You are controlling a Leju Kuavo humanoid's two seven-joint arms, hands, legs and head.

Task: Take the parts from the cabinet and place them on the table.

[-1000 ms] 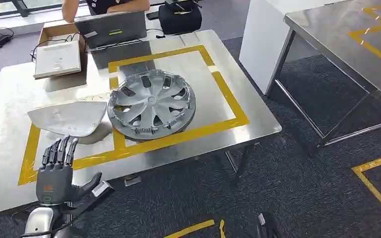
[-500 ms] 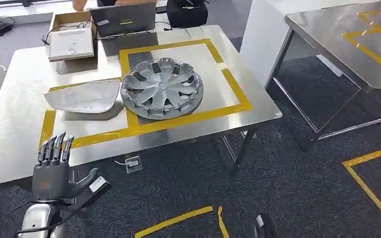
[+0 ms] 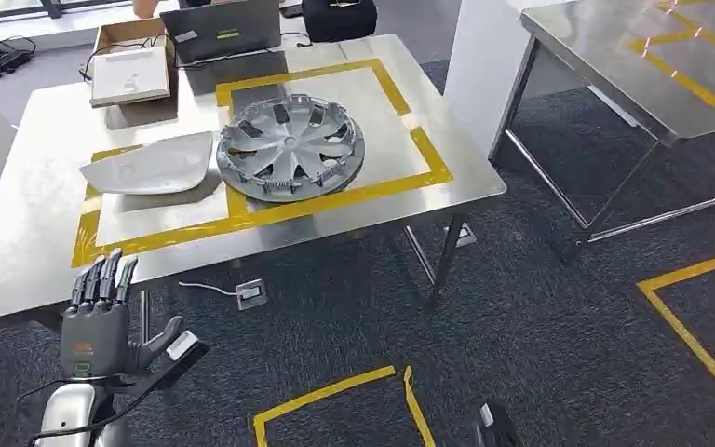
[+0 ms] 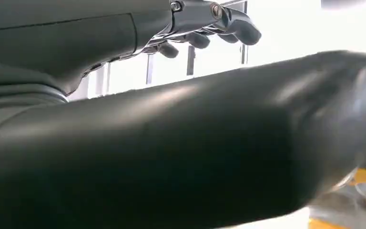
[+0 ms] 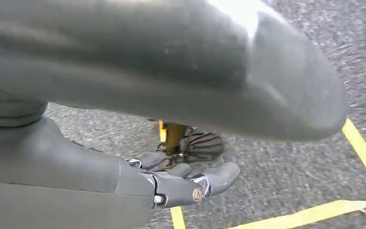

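Note:
A silver wheel cover [image 3: 290, 147] lies flat on the steel table [image 3: 37, 251] inside a yellow tape frame. Beside it, toward the table's left, lies a pale grey curved panel [image 3: 150, 166]. My left hand [image 3: 102, 321] is raised at the lower left, below the table's near edge, fingers straight and apart, holding nothing. The left wrist view has those fingers [image 4: 205, 33] spread against bright windows. My right hand [image 5: 181, 183] hangs over dark carpet, fingers loosely extended and empty.
A laptop [image 3: 219, 28], a white box [image 3: 130, 74] in a cardboard tray and a black bag [image 3: 340, 17] sit at the table's far end. A second steel table [image 3: 642, 65] stands at right. Yellow tape [image 3: 326, 400] marks the carpet near my feet.
The whole view has shifted: the table now sits farther off and higher in the picture, with more carpet in front of me. My left hand keeps its spread pose.

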